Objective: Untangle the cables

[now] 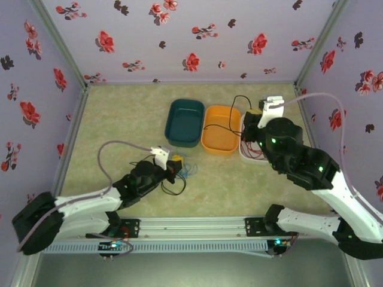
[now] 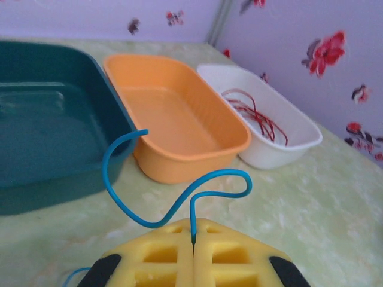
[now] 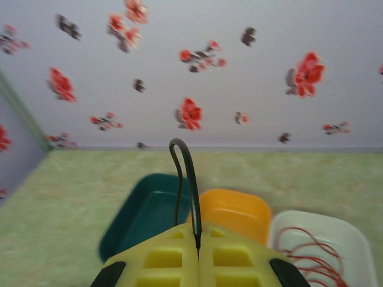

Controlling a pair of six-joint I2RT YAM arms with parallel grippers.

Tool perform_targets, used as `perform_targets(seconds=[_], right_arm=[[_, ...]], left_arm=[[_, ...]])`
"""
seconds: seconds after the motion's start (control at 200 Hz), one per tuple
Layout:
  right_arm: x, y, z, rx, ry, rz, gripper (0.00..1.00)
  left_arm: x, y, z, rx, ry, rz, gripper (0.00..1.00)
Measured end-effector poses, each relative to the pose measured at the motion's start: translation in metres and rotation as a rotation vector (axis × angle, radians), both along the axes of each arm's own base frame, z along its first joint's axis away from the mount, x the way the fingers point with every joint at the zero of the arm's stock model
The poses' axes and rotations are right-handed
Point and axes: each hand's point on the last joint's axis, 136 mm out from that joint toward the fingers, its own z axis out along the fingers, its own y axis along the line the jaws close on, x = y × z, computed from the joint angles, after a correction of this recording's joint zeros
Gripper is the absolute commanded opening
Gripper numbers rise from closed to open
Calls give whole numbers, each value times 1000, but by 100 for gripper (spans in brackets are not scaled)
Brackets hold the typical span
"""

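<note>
The cables [image 1: 182, 172] are spread over three places. A small knot of blue and black wire lies on the desk [image 1: 119, 119] just beside the left fingers [image 1: 175, 162]. One black cable [image 3: 192, 185] is up at the right fingers [image 3: 198, 230], and the red cable [image 2: 257, 116] is coiled inside the white tray [image 2: 281, 156].

Both pairs of fingers are pressed together, each on a wire. The left pair is clamped on the blue cable [image 2: 106, 170], which rises from the seam between the pads, bends right, then sweeps back left in a loose S toward the teal tray [image 2: 60, 179]. The right pair pinches the black cable near a bend, so a narrow hairpin stands straight up from the pads, over the trays.

What the next move likely turns on is the blue wire's lie: its free length points ahead of the left fingers toward the teal tray and the orange tray [image 2: 179, 170], while the rest of the knot sits on the near side, close under that arm. The left arm is plainly the nearer one to the knot — the right is well apart, over by the white tray. Drawing the blue wire forward, away from the knot, looks like the way to free it. Whether the raised black cable joins the black loop in the knot I cannot tell.
</note>
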Motion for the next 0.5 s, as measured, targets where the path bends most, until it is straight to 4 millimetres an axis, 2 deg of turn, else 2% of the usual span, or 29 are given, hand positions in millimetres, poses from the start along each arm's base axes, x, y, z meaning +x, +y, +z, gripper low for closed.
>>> perform_targets(seconds=[0.17,0.285,0.5], right_arm=[[42,-12,-41,-110,145,-112,0],[62,-15,-70,-154,247,-135,0],[91,-3,-113,-173,392,-104,0]], left_arm=[[9,41,18,4,4,142,0],[20,67,24,15,37,242,0],[36,100,32,34,98,379,0]])
